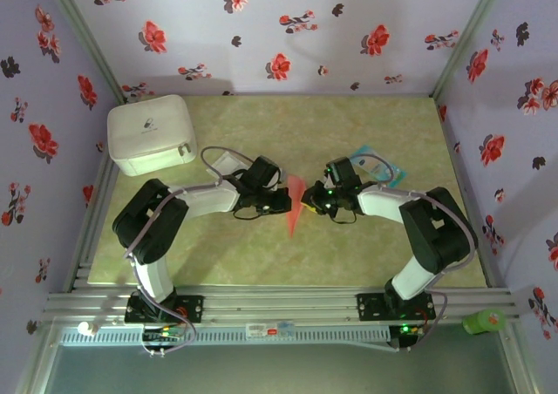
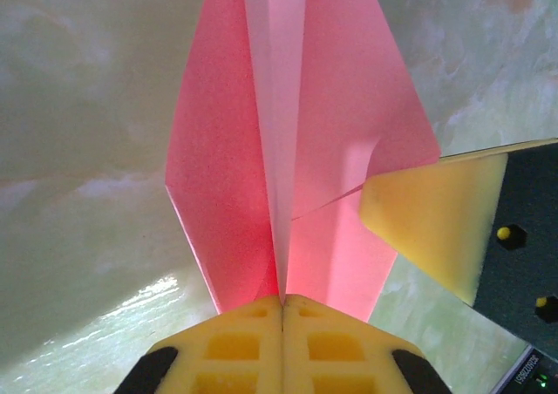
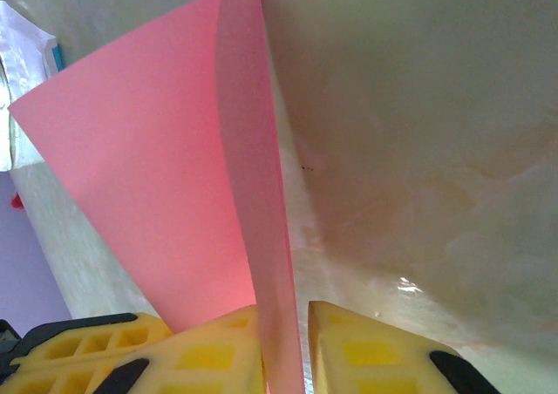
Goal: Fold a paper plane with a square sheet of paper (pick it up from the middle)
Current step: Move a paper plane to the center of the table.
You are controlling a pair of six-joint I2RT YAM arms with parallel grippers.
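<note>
The salmon-pink sheet of paper [image 1: 295, 204] is folded into a narrow pointed shape with a centre crease and is held upright over the table's middle, between the two grippers. My left gripper [image 1: 283, 200] comes at it from the left. In the left wrist view the paper [image 2: 253, 150] fans out from the left gripper [image 2: 282, 300], whose yellow pads are shut on the crease. My right gripper [image 1: 312, 204] faces it from the right. In the right wrist view a folded flap of the paper [image 3: 174, 176] runs between the right gripper [image 3: 285, 309]; it touches the left pad, with a slim gap to the right pad.
A white box [image 1: 151, 134] stands at the back left. A pale translucent packet [image 1: 228, 161] lies behind the left arm and a teal-and-white packet [image 1: 377, 167] behind the right arm. A green object [image 1: 484, 322] sits on the front rail at the right. Flowered walls enclose the table.
</note>
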